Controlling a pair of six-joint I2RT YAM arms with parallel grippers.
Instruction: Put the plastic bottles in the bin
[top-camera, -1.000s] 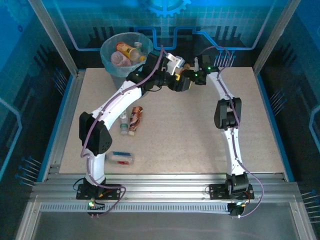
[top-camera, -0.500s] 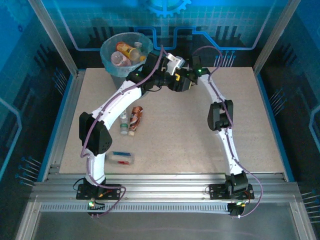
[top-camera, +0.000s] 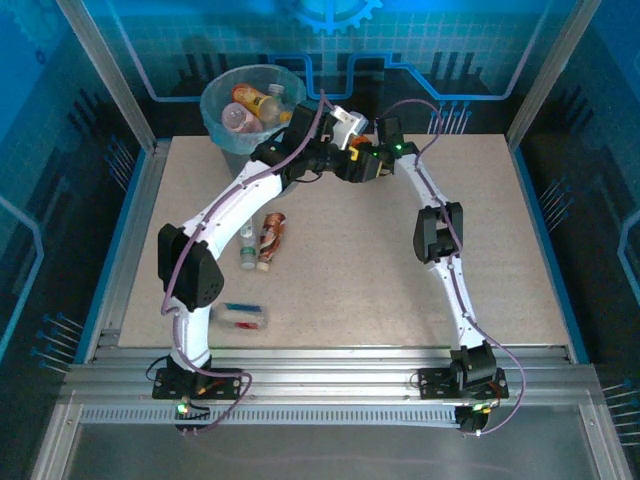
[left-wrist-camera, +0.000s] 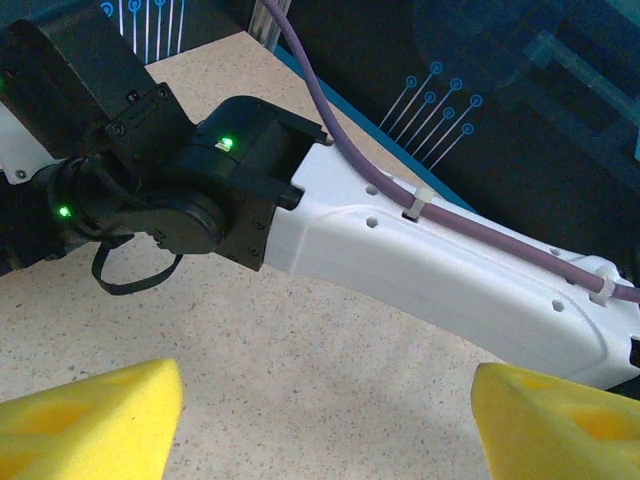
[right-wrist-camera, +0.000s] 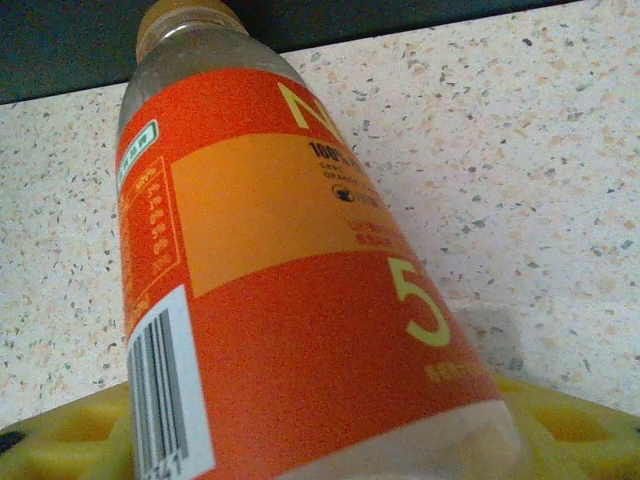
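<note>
The top view shows the table (top-camera: 350, 270) with the bin (top-camera: 212, 118) at its far left corner, holding bottles (top-camera: 252, 100). Three loose bottles (top-camera: 268, 240) lie beside the left arm (top-camera: 225, 215).

The left wrist view shows the left gripper (left-wrist-camera: 320, 430) spread wide and empty.

In the right wrist view, the right gripper (right-wrist-camera: 320, 445) pads press an orange-labelled bottle (right-wrist-camera: 280, 260) from both sides.

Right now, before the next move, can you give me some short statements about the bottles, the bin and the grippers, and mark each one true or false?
1. The bin at the far left already holds bottles. True.
2. The left gripper holds a bottle. False: its yellow pads stand apart with nothing between them.
3. An orange-labelled bottle sits close against the right gripper's yellow pads. True.
4. No bottle lies on the table. False: three lie near the left arm: a green-capped bottle, a brown crushed bottle and a red-and-blue bottle.
</note>
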